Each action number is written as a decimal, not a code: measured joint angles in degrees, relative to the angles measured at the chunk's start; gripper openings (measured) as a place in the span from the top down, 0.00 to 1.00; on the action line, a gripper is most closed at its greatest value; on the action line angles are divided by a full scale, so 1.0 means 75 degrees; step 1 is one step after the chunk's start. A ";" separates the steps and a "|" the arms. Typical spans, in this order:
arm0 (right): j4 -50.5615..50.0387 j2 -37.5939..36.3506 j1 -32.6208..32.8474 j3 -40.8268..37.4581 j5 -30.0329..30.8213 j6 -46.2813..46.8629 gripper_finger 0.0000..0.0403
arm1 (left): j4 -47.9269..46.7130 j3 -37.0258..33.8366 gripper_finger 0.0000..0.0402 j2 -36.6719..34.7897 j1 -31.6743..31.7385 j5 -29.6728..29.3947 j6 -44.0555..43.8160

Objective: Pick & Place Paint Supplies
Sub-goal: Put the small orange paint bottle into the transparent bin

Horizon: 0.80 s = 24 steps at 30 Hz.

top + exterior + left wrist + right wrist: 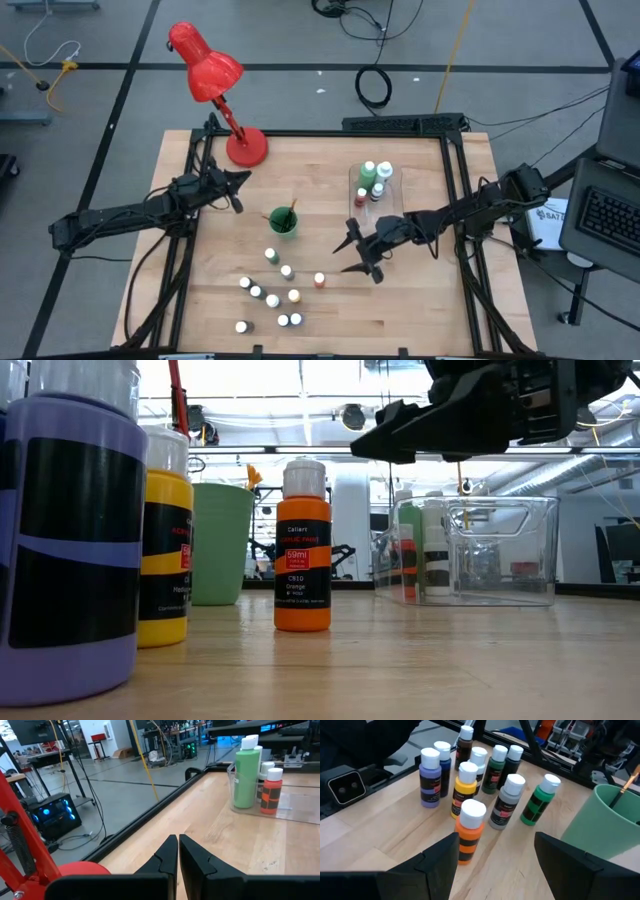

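hovering with its jaws wide apart and nothing between them, the right gripper (358, 251) hangs over the table (420, 300) at about 3 o'clock from the loose group of small bottles, nearest the orange bottle (468, 832), which stands at the group's 2 o'clock edge and apart from the fingers. the left gripper (236, 190) waits near the red lamp (215, 80) with its jaws pressed together and empty. the likely trouble: the bottles stand close to one another, so a finger coming down off line could tip the orange one into the yellow bottle (464, 789) just behind it, or knock over a neighbour. count from overhead: ten small bottles loose on the table, four bottles in the clear tray (392, 205) at 1 o'clock, and one green cup (283, 221) at 12 o'clock holding brushes; i cannot tell how many.
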 joint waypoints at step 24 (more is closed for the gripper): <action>-0.0003 0.0000 0.0003 0.0000 0.0000 -0.0014 0.37 | 0.0064 0.0000 0.95 0.0000 -0.0002 0.0000 0.0125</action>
